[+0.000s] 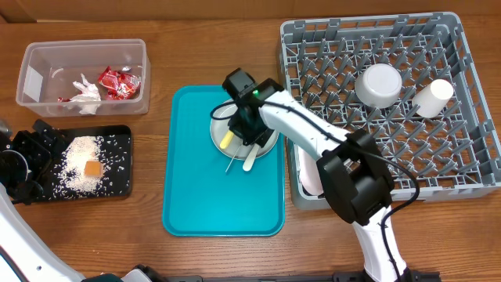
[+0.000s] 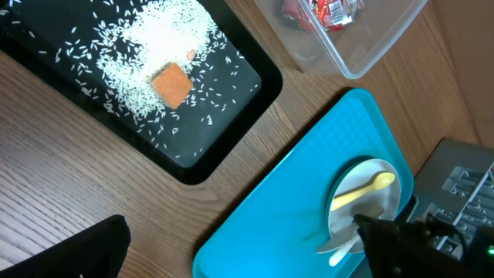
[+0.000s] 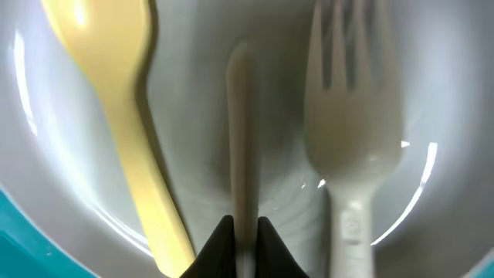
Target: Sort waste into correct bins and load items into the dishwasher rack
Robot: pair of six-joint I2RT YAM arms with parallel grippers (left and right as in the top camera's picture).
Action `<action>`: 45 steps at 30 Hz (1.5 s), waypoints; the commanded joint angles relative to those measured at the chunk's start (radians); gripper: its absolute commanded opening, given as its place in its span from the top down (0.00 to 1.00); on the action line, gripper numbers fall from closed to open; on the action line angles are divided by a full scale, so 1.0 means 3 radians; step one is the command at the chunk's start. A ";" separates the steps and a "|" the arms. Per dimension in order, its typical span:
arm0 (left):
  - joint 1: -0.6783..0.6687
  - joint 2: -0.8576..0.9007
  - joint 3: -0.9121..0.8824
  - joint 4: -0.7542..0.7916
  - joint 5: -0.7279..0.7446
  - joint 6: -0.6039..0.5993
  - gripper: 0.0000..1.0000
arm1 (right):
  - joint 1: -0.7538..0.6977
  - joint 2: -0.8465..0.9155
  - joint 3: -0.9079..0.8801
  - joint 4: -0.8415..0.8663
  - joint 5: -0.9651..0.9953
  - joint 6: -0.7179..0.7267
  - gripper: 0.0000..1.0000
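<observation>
Our right end effector (image 3: 245, 241) pinches a thin grey handle (image 3: 241, 139) between spoon (image 3: 116, 93) and fork (image 3: 351, 116). Our left end effector (image 1: 33, 160) stands wide.

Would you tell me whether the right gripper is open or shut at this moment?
Shut: the right gripper pinches a thin pale utensil lying on the plate between spoon and fork.

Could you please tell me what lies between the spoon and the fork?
In the right wrist view, a thin grey stick lies between the spoon and the fork, its near end pinched by the right gripper.
</observation>
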 commanded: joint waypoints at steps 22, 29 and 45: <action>-0.0031 -0.0005 -0.0020 0.0003 0.0056 0.0076 0.00 | -0.0867 0.0043 0.2266 -0.1207 0.0853 -0.2373 0.96; -0.0031 -0.0005 -0.0020 0.0003 0.0055 0.0076 0.00 | -0.1144 0.0076 0.2154 -0.0963 0.0825 -0.2799 0.96; -0.0031 -0.0005 -0.0020 0.0003 0.0056 0.0075 0.00 | -0.1169 0.0479 0.2152 -0.0702 0.0748 -0.2940 0.90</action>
